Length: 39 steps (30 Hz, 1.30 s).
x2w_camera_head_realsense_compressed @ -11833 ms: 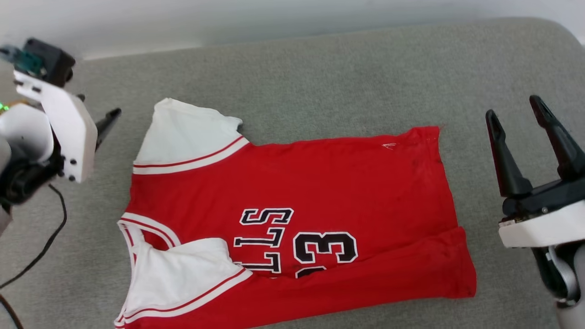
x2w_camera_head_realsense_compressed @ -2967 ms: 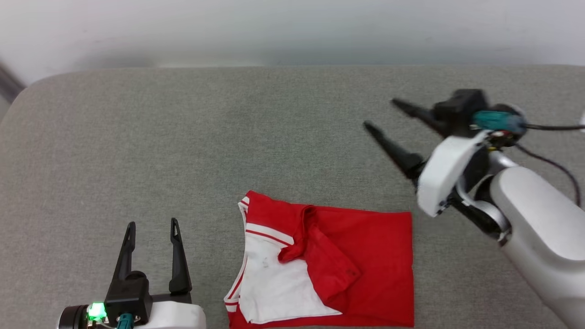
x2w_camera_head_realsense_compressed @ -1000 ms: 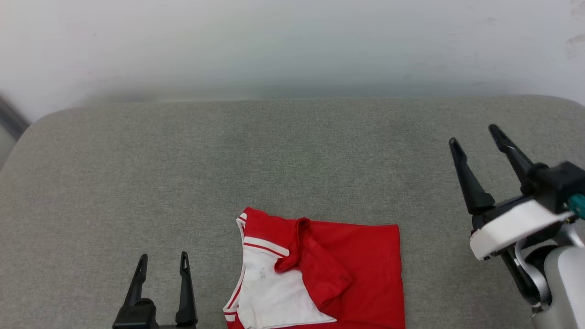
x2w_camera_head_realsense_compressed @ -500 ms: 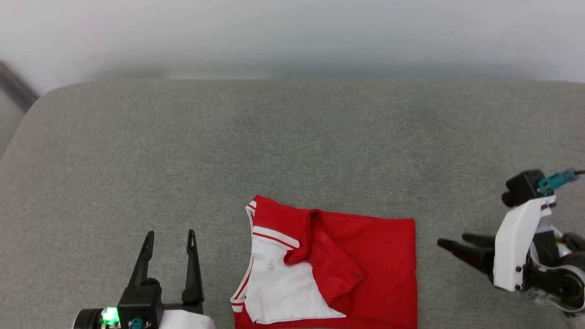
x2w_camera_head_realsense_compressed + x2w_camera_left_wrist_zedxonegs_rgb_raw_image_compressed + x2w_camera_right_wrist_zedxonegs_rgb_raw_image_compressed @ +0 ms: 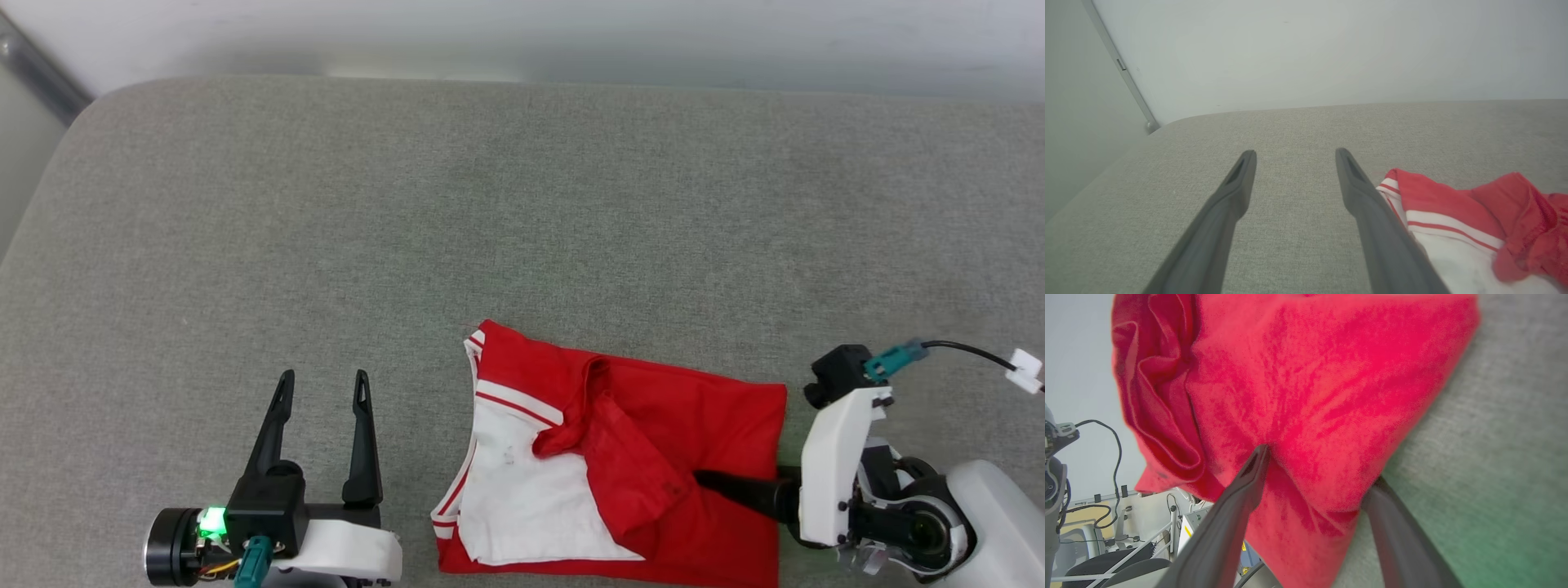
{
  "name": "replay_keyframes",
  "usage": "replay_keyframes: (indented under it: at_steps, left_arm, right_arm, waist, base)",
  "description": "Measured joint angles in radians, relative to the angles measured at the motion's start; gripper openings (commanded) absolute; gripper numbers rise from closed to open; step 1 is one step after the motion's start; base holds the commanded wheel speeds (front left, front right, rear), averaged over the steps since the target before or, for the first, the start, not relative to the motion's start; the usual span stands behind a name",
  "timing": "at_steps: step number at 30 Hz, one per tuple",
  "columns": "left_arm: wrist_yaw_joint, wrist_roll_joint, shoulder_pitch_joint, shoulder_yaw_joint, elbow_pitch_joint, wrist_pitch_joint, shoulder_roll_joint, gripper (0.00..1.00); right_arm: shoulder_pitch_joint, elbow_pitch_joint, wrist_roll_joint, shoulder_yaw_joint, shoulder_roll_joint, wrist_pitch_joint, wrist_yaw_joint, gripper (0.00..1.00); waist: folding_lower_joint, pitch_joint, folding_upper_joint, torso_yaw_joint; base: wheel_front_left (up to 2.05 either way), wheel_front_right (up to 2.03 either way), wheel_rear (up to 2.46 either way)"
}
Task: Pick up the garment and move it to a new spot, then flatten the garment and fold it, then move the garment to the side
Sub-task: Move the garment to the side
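Observation:
The folded red garment [image 5: 694,416] lies near the front edge of the grey cushion [image 5: 490,204], with a white sleeve [image 5: 531,498] and striped trim facing up on its left half. My right gripper [image 5: 702,482] reaches in from the right, lying sideways. In the right wrist view its jaws straddle the garment's [image 5: 1331,375] right edge, one finger on top of the cloth and the other under it, and the right gripper [image 5: 1318,465] is still open. My left gripper [image 5: 322,377] hovers open and empty above the cushion just left of the garment [image 5: 1437,200], as the left wrist view's left gripper [image 5: 1295,152] confirms.
A pale wall [image 5: 522,33] runs behind the cushion, whose rounded left corner [image 5: 73,122] drops off to a grey strip. A cable with a white tag [image 5: 1022,371] trails off my right wrist. Past the cushion's front edge are cables and equipment [image 5: 1094,506].
The camera has tilted down. My right gripper has slid left from beside the garment onto its right edge, one finger over and one under. The left gripper has also moved.

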Motion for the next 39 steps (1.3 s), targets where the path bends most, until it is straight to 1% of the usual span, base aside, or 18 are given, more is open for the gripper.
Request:
replay_keyframes:
  at_steps: [4,5,6,12,17,20,23,26,30,35,39]
  left_arm:
    - [0.001,-0.003,-0.009,-0.005,0.001,0.000,0.000,1.00]
    - [0.002,-0.003,-0.010,-0.006,0.001,0.000,0.000,1.00]
    - [0.004,-0.003,-0.011,-0.007,0.002,0.000,0.000,1.00]
    - [0.010,-0.009,-0.011,-0.011,0.007,0.000,0.000,1.00]
    - [0.016,-0.008,0.007,-0.009,0.011,0.000,0.000,1.00]
    - [0.028,-0.010,0.030,0.011,0.004,0.000,0.000,1.00]
    - [0.042,-0.017,0.045,0.042,-0.001,0.000,0.000,1.00]
    - [0.044,-0.017,0.063,0.065,-0.011,0.000,0.000,1.00]
    - [0.045,-0.018,0.080,0.088,-0.026,0.000,0.000,1.00]
    - [0.045,-0.021,0.088,0.107,-0.039,0.000,0.000,1.00]
    - [0.034,-0.017,0.072,0.109,-0.047,0.000,-0.001,1.00]
  right_arm:
    - [-0.015,0.013,-0.020,0.047,-0.003,-0.017,0.001,1.00]
    - [-0.021,0.016,-0.027,0.057,-0.005,-0.027,0.002,0.31]
    - [-0.024,0.018,-0.036,0.068,-0.008,-0.041,0.002,0.00]
    - [-0.043,0.021,-0.031,0.128,-0.024,-0.095,0.000,0.00]
    - [-0.061,-0.024,-0.027,0.194,-0.050,-0.141,-0.001,0.00]
    - [-0.112,-0.074,-0.036,0.232,-0.080,-0.166,-0.001,0.00]
    - [-0.157,-0.136,-0.056,0.278,-0.121,-0.180,-0.001,0.00]
    - [-0.201,-0.205,-0.063,0.312,-0.172,-0.182,-0.001,0.00]
    - [-0.255,-0.286,-0.087,0.342,-0.258,-0.173,-0.001,0.00]
    - [-0.299,-0.344,-0.110,0.356,-0.348,-0.152,-0.001,0.00]
    - [-0.334,-0.344,-0.134,0.356,-0.408,-0.145,-0.001,0.00]
  waist:
    - [0.0000,0.013,0.0000,0.012]
    - [0.0000,0.015,0.0000,0.013]
    - [0.0000,0.016,0.0000,0.015]
    - [0.0001,0.008,0.0000,0.019]
    - [0.0002,-0.024,0.0000,0.016]
    - [0.0001,-0.043,0.0000,-0.002]
    - [0.0002,-0.060,0.0000,-0.032]
    - [0.0001,-0.072,0.0000,-0.072]
    - [0.0001,-0.080,0.0000,-0.136]
    - [0.0001,-0.073,0.0000,-0.225]
    - [0.0002,-0.046,0.0000,-0.291]
  base:
    - [0.00,0.00,0.00]
    - [0.00,0.00,0.00]
    - [0.00,0.00,0.00]
    - [0.00,0.00,0.00]
    - [0.00,0.00,0.00]
    - [0.00,0.00,0.00]
    - [0.00,0.00,0.00]
    - [0.00,0.00,0.00]
    - [0.00,0.00,0.00]
    - [0.00,0.00,0.00]
    - [0.00,0.00,0.00]
